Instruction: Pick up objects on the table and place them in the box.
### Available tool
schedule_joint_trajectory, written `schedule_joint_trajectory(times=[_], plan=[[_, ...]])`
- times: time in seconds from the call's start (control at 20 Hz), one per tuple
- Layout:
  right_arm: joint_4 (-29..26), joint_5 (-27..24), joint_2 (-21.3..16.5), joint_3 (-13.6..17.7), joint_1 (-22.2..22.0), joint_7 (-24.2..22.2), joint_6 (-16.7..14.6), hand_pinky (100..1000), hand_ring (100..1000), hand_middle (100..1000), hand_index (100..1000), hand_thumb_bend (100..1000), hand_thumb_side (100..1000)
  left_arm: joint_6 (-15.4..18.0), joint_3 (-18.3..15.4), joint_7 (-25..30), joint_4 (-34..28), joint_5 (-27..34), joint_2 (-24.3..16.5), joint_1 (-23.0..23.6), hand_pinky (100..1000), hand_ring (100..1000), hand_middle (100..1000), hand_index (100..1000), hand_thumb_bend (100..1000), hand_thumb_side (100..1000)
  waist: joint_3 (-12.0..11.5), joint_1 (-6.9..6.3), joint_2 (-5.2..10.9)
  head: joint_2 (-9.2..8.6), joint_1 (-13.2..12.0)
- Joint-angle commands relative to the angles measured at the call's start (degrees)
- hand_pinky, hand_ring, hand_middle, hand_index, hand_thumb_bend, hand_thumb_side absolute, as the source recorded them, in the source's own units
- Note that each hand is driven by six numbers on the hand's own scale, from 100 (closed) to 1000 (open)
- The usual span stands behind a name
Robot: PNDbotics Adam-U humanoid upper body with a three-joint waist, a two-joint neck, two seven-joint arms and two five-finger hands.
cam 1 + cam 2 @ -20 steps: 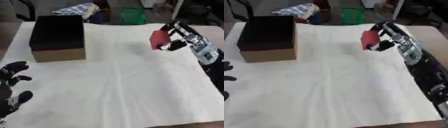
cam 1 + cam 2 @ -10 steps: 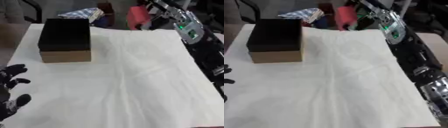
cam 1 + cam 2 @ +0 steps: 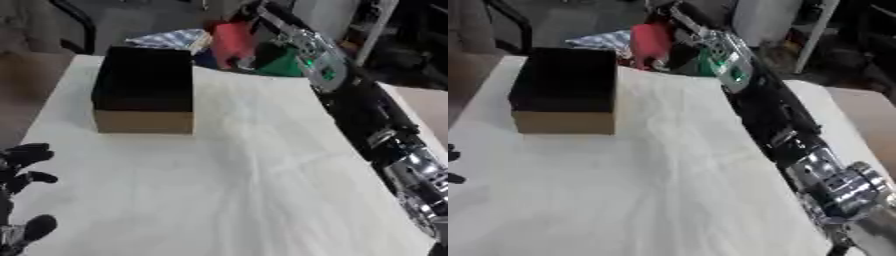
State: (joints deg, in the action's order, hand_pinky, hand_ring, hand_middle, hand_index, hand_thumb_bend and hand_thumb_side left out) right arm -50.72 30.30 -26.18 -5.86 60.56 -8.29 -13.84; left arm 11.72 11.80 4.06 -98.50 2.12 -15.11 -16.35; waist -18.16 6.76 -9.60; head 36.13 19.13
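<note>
red object (image 3: pixel 231 40) carried nearer box (image 3: pixel 144 89) — right robot hand (image 3: pixel 255 26)

A red object (image 3: pixel 231 41) is showing beside a black-lined tan box (image 3: pixel 144 90), all over a cream cloth (image 3: pixel 219 175).

You look down from the head through two eyes set side by side, facing forward across the table (image 3: pixel 219 190) toward its far edge. Both views share the box (image 3: pixel 144 90) and the right arm (image 3: pixel 772 115) (shifted a little leftward in the right eye). Your left hand (image 3: pixel 19 200) shows well only in the left eye's lower left corner.
</note>
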Motion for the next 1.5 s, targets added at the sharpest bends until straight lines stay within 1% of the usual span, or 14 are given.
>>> schedule_joint_trajectory(times=[0.05, 0.3, 0.35, 0.5, 0.55, 0.6, 0.65, 0.7, 0.75, 0.85, 1.0, 1.1, 1.25, 1.5], plan=[[1.28, 1.18, 0.55, 1.05, 2.06, 3.81, 0.32, 661, 761, 448, 576, 463, 100, 0.12, 0.47, 0.75, -0.94, 0.51, -0.14, -1.50, 597, 795, 742, 735, 1000, 489, -0.67, -0.20, 0.50, -1.14, 1.91], [3.76, 2.33, 4.17, 0.90, 3.16, 9.29, 1.30, 670, 778, 515, 659, 481, 100, 0.09, 0.81, 1.18, -1.08, 0.80, 0.15, -2.24, 596, 795, 742, 735, 1000, 494, -2.48, -0.16, -0.11, -1.38, 3.20], [4.20, 2.69, 4.93, 0.64, 3.25, 9.80, 1.32, 675, 785, 536, 687, 492, 100, 0.07, 0.86, 1.23, -1.10, 0.86, 0.22, -2.32, 596, 796, 742, 735, 1000, 495, -2.69, -0.24, -0.18, -1.39, 3.41], [5.04, 3.72, 6.08, 0.21, 3.37, 10.33, 1.10, 676, 786, 540, 693, 495, 100, 0.02, 0.90, 1.35, -1.13, 0.96, 0.30, -2.38, 596, 796, 743, 735, 1000, 495, -2.91, -0.35, -0.27, -1.38, 3.67], [5.31, 4.07, 6.59, -0.18, 3.21, 9.90, 0.88, 698, 811, 620, 750, 522, 195, 0.02, 0.91, 1.37, -1.15, 0.98, 0.33, -2.43, 596, 796, 742, 735, 1000, 494, -2.91, -0.41, -0.33, -1.40, 3.90], [5.63, 4.52, 7.23, -0.61, 3.05, 8.97, 0.55, 698, 811, 620, 750, 522, 195, 0.00, 0.91, 1.37, -1.16, 1.03, 0.38, -2.47, 596, 796, 742, 735, 1000, 494, -2.85, -0.47, -0.38, -1.40, 4.06], [5.92, 4.95, 7.74, -0.84, 2.88, 8.04, 0.30, 710, 825, 677, 786, 524, 252, -0.01, 0.92, 1.39, -1.17, 1.06, 0.42, -2.49, 596, 796, 743, 736, 1000, 495, -2.71, -0.54, -0.44, -1.48, 4.13], [6.12, 5.26, 8.09, -0.91, 2.78, 7.27, 0.10, 710, 825, 677, 786, 524, 252, -0.01, 0.92, 1.40, -1.17, 1.08, 0.45, -2.49, 596, 796, 743, 736, 1000, 495, -2.60, -0.58, -0.48, -1.54, 4.14], [6.28, 5.55, 8.33, -1.05, 2.60, 6.41, -0.17, 744, 857, 770, 846, 524, 313, -0.01, 0.92, 1.42, -1.18, 1.10, 0.47, -2.50, 597, 796, 742, 736, 1000, 493, -2.45, -0.63, -0.50, -1.53, 4.10], [6.52, 5.79, 8.56, -1.24, 2.26, 4.30, -0.77, 770, 881, 829, 874, 517, 345, -0.01, 0.84, 1.38, -1.18, 1.15, 0.47, -2.44, 597, 796, 742, 736, 1000, 492, -2.11, -0.74, -0.48, -1.42, 4.11], [6.17, 5.55, 8.37, -1.22, 1.86, 2.07, -1.56, 786, 899, 881, 890, 522, 362, -0.02, 0.71, 1.28, -1.13, 1.17, 0.48, -2.25, 597, 797, 742, 736, 1000, 494, -1.39, -0.95, -0.45, -1.24, 3.99], [5.39, 5.13, 7.84, -1.33, 1.53, 1.30, -1.96, 786, 898, 879, 892, 521, 360, 0.01, 0.57, 1.20, -1.14, 1.13, 0.44, -2.12, 596, 797, 742, 736, 1000, 494, -0.85, -1.13, -0.41, -1.19, 3.71], [2.99, 3.79, 6.55, -1.72, 0.99, 1.08, -2.46, 768, 882, 837, 882, 501, 333, 0.00, 0.16, 0.83, -1.08, 1.05, 0.42, -1.71, 596, 797, 742, 736, 1000, 492, 0.40, -1.44, -0.30, -1.05, 3.01], [-4.77, -3.97, 3.08, -3.24, -0.96, 0.81, -2.29, 736, 862, 812, 871, 459, 263, -0.01, -0.75, -0.10, -0.88, 0.71, 0.17, -0.72, 597, 800, 743, 735, 1000, 487, 3.25, -2.02, 0.08, -0.54, 1.33]])
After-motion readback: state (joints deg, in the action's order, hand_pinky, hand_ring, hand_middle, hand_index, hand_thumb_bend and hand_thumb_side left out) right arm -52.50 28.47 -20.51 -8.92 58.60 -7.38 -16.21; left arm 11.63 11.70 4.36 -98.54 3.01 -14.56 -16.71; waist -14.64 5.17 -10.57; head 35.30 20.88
